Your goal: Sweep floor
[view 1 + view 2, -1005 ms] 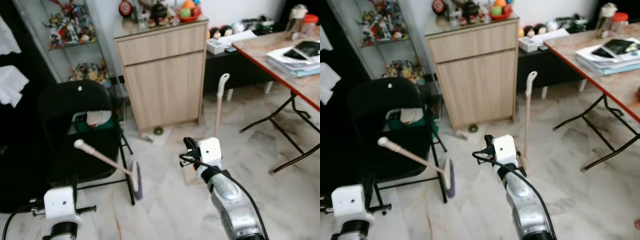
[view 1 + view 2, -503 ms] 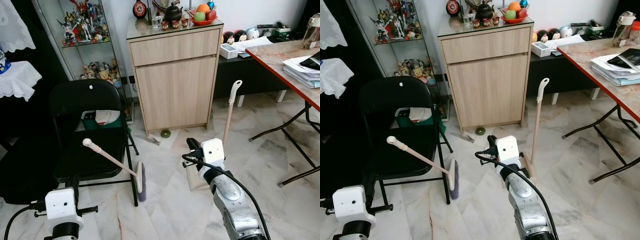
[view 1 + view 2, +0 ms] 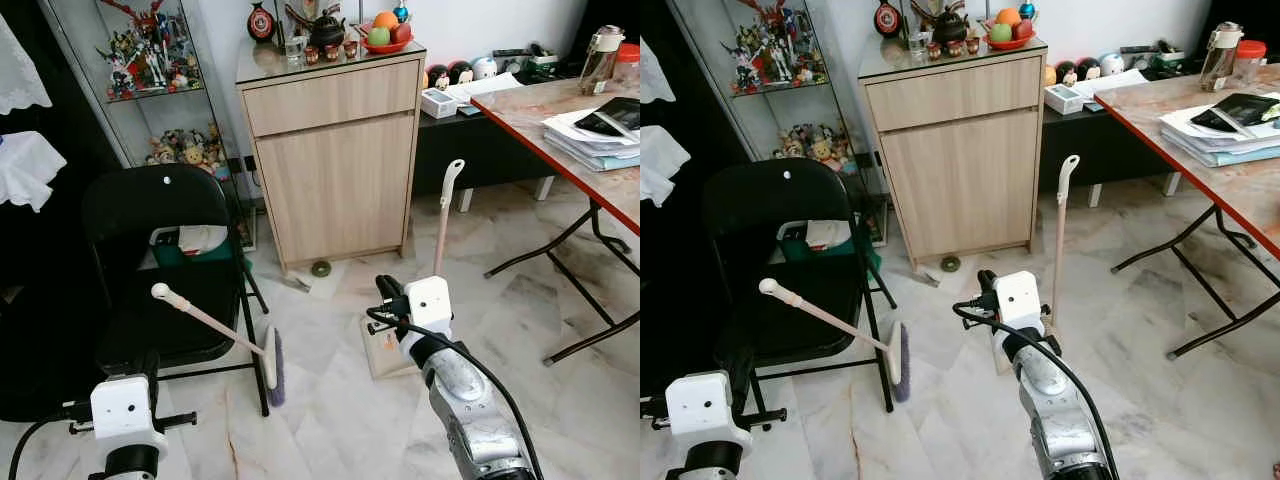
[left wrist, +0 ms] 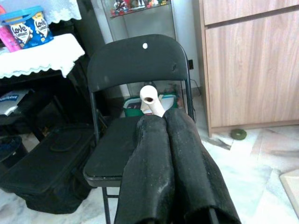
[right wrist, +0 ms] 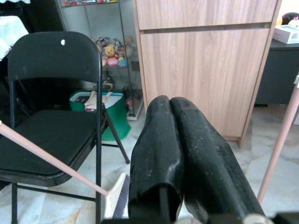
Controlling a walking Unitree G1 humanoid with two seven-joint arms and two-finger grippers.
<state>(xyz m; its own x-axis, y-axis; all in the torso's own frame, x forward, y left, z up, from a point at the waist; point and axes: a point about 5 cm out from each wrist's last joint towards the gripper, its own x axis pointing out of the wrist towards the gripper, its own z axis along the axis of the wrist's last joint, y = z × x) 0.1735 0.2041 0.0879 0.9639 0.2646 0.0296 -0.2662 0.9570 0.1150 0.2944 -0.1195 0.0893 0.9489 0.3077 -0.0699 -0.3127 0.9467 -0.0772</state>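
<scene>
A short pink-handled broom leans with its handle end up toward the near left and its purple bristles on the marble floor, right against the front leg of a black folding chair. To the right, a dustpan sits on the floor with its long pale handle standing upright in front of a wooden cabinet. A small green roll lies on the floor at the cabinet's foot, beside a scrap of paper or debris.

The left end effector is clenched, fingers pressed together with nothing between them; in its wrist view the broom's handle tip sits just beyond the fingertips. The right end effector is also clenched and empty, held out near the dustpan.

Neither tool is grasped yet, so the risks lie in the pickup. With the fingers pressed together, pushing toward the handle would likely knock it aside, and the broom may slide down the chair leg and fall flat, where it is harder to grip. The bristles are tucked beside the chair leg, so lifting at an angle could snag it or drag the chair. On the right, a nudge to the upright handle could topple the dustpan. The folding surface to the far right has splayed legs that a wide sweep could catch.
</scene>
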